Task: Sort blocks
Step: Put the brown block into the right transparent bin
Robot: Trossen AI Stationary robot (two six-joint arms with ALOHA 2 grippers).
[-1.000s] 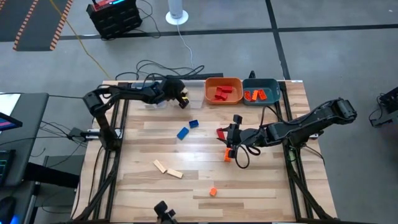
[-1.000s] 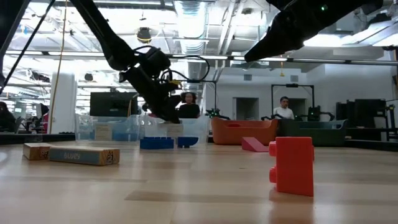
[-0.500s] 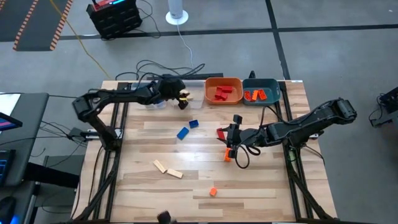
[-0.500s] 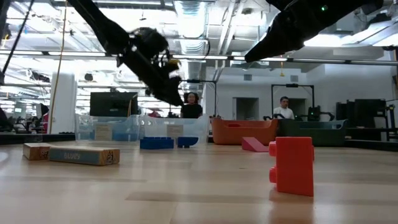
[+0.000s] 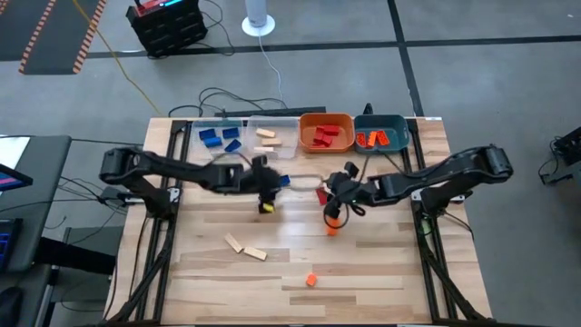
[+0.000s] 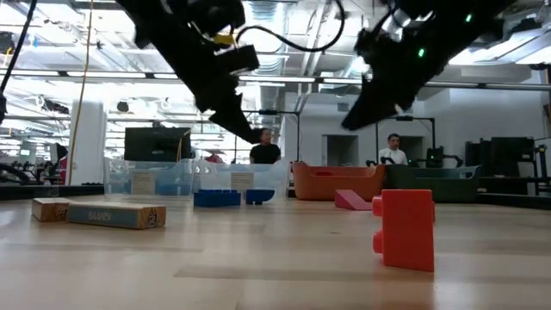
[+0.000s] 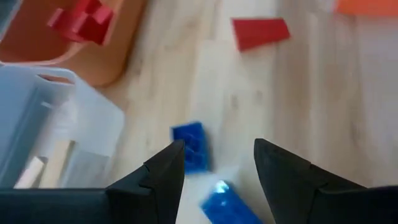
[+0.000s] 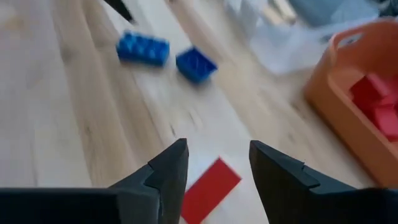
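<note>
Two blue blocks [image 7: 191,144] mid-table, near clear bin [image 5: 238,138]; red wedge [image 8: 210,182] just beside; orange ones and tan pair nearer front edge, loose.

We have left gripper [image 7: 216,163] above blue pair, fingers apart, holding nothing. Right gripper [image 8: 217,163] over red wedge, fingers apart, also empty.

Risks as we see them: blue blocks lie close together, so descent could catch both or knock one aside. Both grippers near each other mid-table; arm clash possible.
</note>
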